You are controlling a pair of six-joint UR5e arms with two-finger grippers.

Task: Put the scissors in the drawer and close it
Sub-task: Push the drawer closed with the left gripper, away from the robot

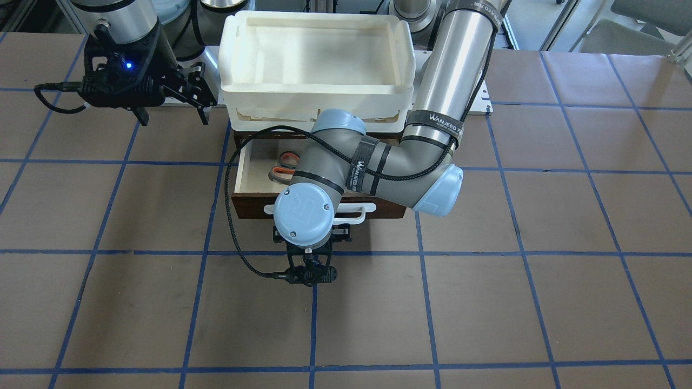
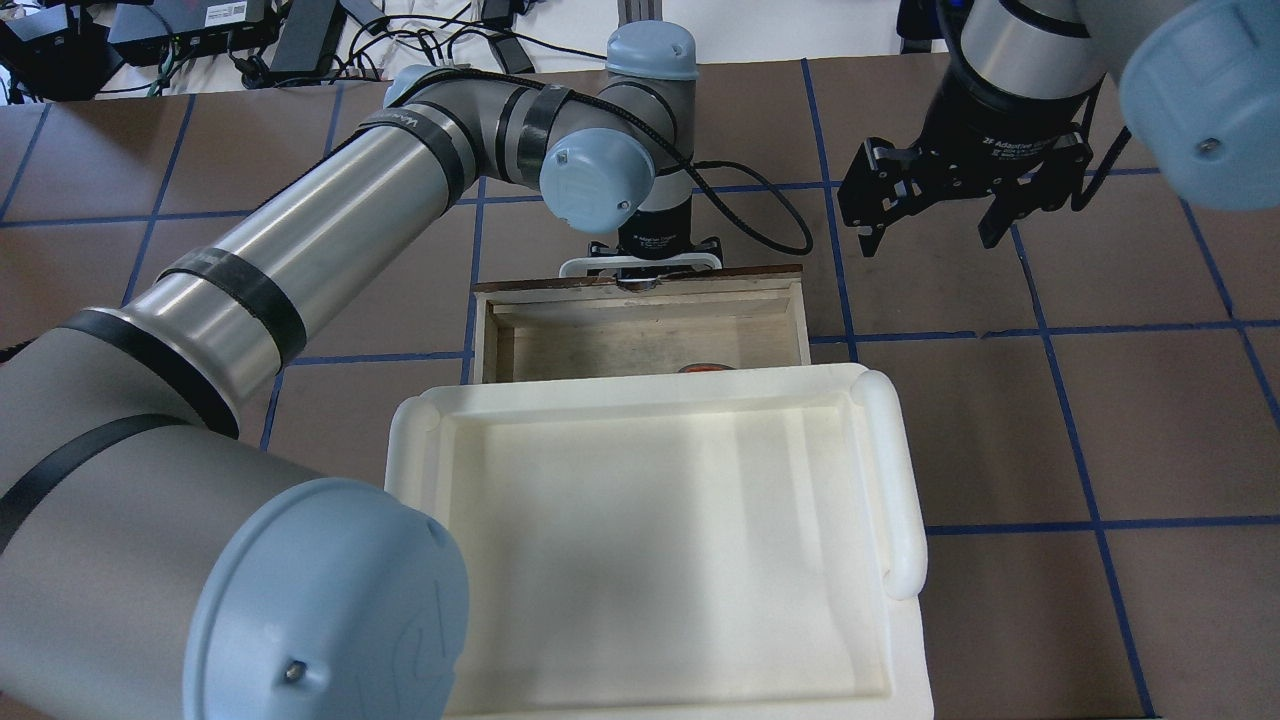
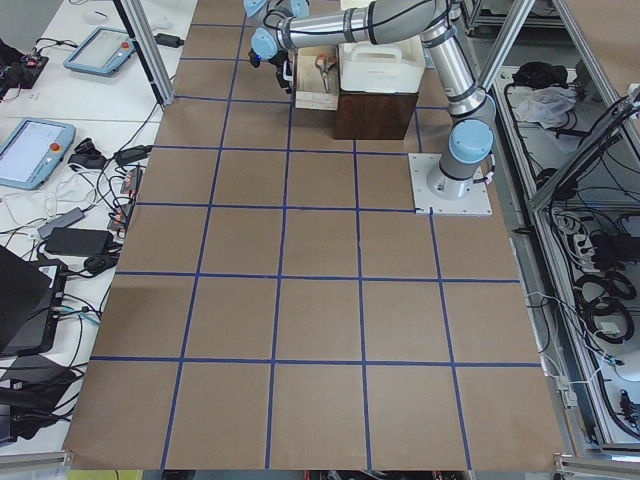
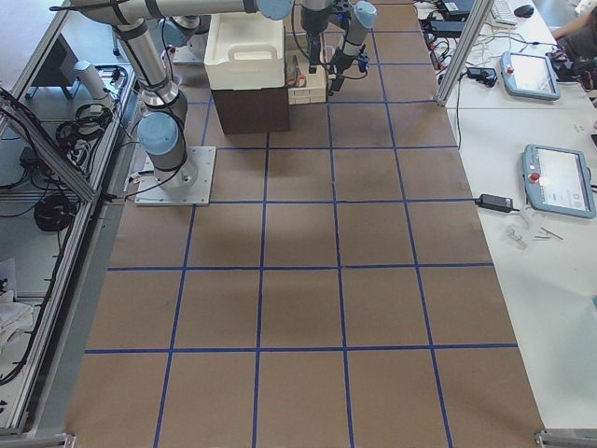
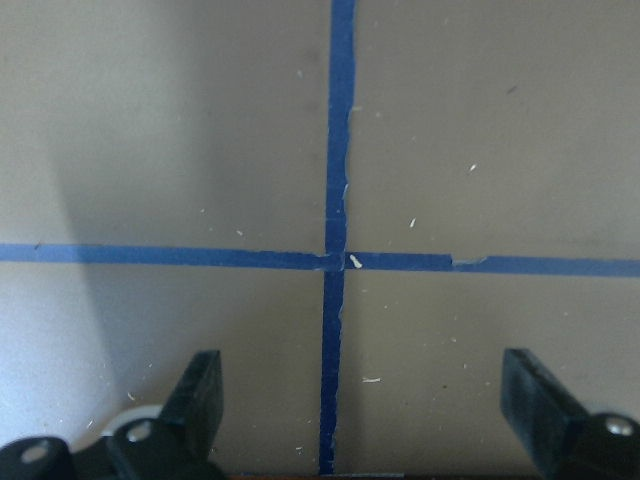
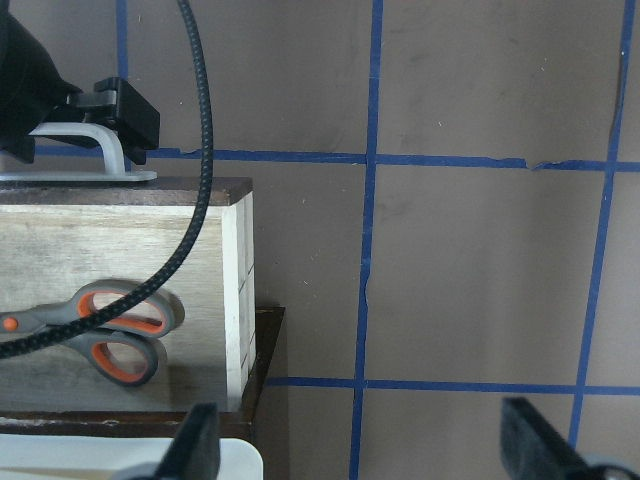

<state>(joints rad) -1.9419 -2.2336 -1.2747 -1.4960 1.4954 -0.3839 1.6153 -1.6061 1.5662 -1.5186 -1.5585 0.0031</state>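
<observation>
The drawer (image 2: pixel 640 345) stands pulled out of the dark cabinet (image 6: pixel 270 350). The scissors (image 6: pixel 120 325), grey with orange-lined loops, lie flat inside it near one side wall. They also show in the front view (image 1: pixel 284 167). My left gripper (image 5: pixel 360 370) points down at the table just outside the drawer's front, against the white bar handle (image 2: pixel 580 268). Its fingers stand wide apart and hold nothing. My right gripper (image 2: pixel 932 238) hangs open and empty above the table, beside the drawer. It also shows in the front view (image 1: pixel 174 120).
A white plastic tray (image 2: pixel 900 470) sits on top of the cabinet and overhangs the back of the drawer. The left arm's elbow (image 1: pixel 378 167) and a black cable (image 1: pixel 232 205) cross above the drawer. Brown table with blue tape lines (image 5: pixel 335 150) lies all around.
</observation>
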